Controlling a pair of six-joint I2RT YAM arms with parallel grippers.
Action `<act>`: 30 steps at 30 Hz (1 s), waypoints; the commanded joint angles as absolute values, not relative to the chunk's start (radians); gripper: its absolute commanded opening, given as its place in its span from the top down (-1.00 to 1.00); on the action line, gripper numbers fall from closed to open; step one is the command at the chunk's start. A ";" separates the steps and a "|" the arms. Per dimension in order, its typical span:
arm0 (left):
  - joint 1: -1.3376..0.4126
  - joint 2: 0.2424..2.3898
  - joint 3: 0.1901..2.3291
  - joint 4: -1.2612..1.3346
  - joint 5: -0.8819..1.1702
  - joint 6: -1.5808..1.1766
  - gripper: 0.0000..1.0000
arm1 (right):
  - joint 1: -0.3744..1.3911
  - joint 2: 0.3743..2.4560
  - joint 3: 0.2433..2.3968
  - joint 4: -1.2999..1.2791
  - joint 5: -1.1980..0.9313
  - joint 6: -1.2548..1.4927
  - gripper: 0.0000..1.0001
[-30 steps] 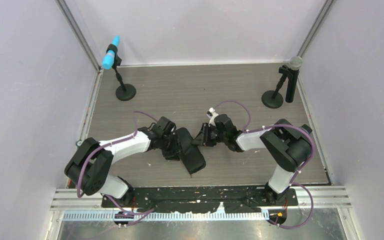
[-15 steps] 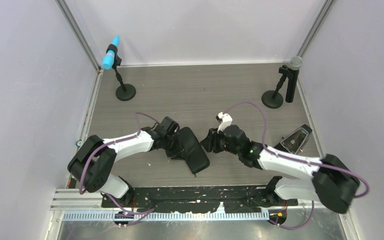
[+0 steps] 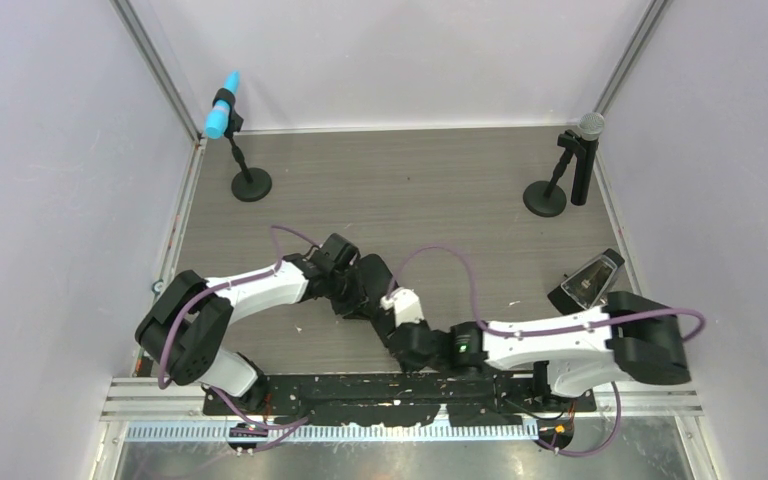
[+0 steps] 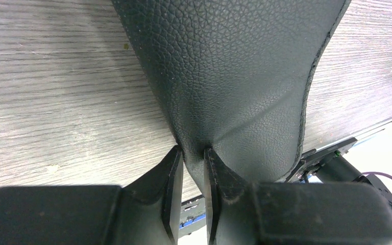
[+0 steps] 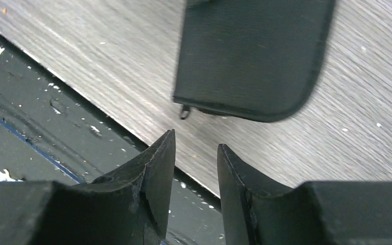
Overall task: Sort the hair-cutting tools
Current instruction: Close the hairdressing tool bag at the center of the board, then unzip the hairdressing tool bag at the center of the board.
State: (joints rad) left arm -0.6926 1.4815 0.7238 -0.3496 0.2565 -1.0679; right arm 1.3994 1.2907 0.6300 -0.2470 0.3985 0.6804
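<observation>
The flat black zip case [image 3: 377, 277] lies on the table's middle front. My left gripper [image 3: 356, 300] is shut on it. In the left wrist view a fold of the case's grained skin [image 4: 235, 76] is pinched between the fingertips of that gripper [image 4: 193, 149]. My right gripper [image 3: 403, 335] hovers low at the case's near end, above the table's front edge. Seen from the right wrist, this gripper [image 5: 195, 138] is open and holds nothing, a short way off the case's rounded corner [image 5: 250, 56] and its zip pull [image 5: 185, 111]. The hair-cutting tools are out of view.
Two microphones on round black bases stand at the back, one blue-tipped [image 3: 224, 117] on the left and one grey-headed [image 3: 584, 150] on the right. A dark tilted object [image 3: 588, 280] with a pale middle lies near the table's right edge. A black strip [image 5: 56, 112] borders the table's front edge.
My right arm has swung from the table's middle to the front edge by the case's near end, and its jaws have widened. The left jaws have closed on the case.
</observation>
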 commanded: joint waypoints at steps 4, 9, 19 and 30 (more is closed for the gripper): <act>-0.711 1.502 0.741 -0.363 0.167 -1.071 0.58 | 1.493 1.488 0.846 -0.366 0.537 0.669 0.10; -0.712 1.497 0.742 -0.369 0.161 -1.072 0.58 | 1.496 1.517 0.859 -0.359 0.533 0.661 0.04; -0.716 1.498 0.757 -0.379 0.159 -1.077 0.57 | 1.491 1.621 0.905 -0.382 0.499 0.661 0.12; -0.722 1.502 0.761 -0.382 0.158 -1.077 0.57 | 1.421 1.647 0.868 -0.340 0.457 0.671 0.22</act>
State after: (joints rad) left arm -0.7113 1.4815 0.7441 -0.3794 0.2234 -1.0744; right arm 1.4429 1.6318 0.8715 -0.3645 0.4583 0.6575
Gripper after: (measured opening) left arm 0.218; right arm 0.397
